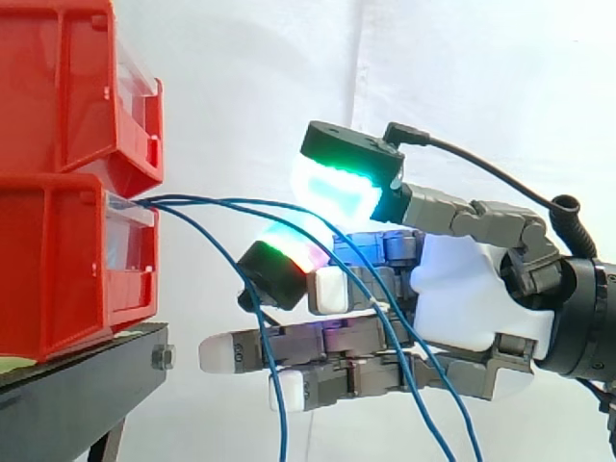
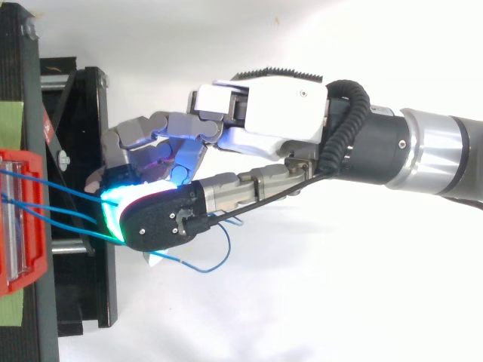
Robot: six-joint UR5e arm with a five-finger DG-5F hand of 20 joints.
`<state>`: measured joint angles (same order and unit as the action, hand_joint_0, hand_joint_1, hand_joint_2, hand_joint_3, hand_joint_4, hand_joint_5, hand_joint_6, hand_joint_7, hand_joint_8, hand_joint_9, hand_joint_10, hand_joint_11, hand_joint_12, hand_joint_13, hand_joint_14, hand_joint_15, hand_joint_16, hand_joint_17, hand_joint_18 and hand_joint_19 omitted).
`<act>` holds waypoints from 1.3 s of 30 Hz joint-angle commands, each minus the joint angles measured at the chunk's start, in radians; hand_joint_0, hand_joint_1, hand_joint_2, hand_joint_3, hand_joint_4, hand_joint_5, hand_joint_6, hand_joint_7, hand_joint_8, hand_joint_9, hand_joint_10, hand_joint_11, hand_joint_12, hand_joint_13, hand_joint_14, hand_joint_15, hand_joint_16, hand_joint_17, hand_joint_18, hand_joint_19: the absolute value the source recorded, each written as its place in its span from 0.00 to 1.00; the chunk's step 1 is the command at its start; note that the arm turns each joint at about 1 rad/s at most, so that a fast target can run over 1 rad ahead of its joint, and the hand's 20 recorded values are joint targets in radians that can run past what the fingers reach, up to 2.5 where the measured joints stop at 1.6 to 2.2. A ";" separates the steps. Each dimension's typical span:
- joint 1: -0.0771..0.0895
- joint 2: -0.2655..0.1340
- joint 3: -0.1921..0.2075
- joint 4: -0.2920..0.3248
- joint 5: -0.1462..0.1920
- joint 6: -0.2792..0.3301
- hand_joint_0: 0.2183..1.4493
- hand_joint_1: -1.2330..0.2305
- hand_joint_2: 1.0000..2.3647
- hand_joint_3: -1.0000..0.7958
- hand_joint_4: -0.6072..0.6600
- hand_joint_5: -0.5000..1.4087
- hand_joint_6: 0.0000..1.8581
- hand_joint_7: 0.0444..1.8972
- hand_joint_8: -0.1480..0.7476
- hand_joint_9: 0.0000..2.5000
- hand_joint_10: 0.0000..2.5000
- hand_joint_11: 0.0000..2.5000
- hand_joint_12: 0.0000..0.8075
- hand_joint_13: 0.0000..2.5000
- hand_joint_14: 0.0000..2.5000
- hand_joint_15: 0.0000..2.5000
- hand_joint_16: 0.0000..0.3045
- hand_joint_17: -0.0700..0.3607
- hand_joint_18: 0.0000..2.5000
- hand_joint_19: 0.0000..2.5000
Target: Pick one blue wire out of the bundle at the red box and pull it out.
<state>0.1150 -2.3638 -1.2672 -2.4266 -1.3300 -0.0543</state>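
At box: wires rooted, none pulled free.
Hand: amid wires; perhaps gripping one, cannot tell.
Left: the pull.

Thin blue wires come out of the front of the lower red plastic bin. An upper red plastic bin is stacked on top of it. Both sit on a black metal stand just ahead of the hand. The wires fan toward the hand, cross in front of it and hang below it. A white curtain hangs behind the hand.
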 commanded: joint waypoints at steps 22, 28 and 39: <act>-0.001 0.000 0.000 0.009 0.000 -0.001 0.33 0.34 0.01 0.51 0.64 0.28 0.31 0.84 0.41 0.47 0.01 0.17 0.44 0.19 0.00 0.08 0.16 0.42 0.23 0.18; -0.003 0.000 0.000 0.009 0.002 -0.001 0.33 0.33 0.02 0.52 0.61 0.27 0.31 0.83 0.40 0.46 0.01 0.18 0.43 0.18 0.00 0.08 0.16 0.41 0.22 0.18; -0.015 0.034 0.000 0.031 0.002 -0.065 0.33 0.32 0.02 0.52 0.57 0.27 0.30 0.84 0.41 0.39 0.00 0.14 0.43 0.15 0.00 0.07 0.15 0.41 0.19 0.17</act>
<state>0.1045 -2.3481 -1.2671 -2.3928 -1.3259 -0.0892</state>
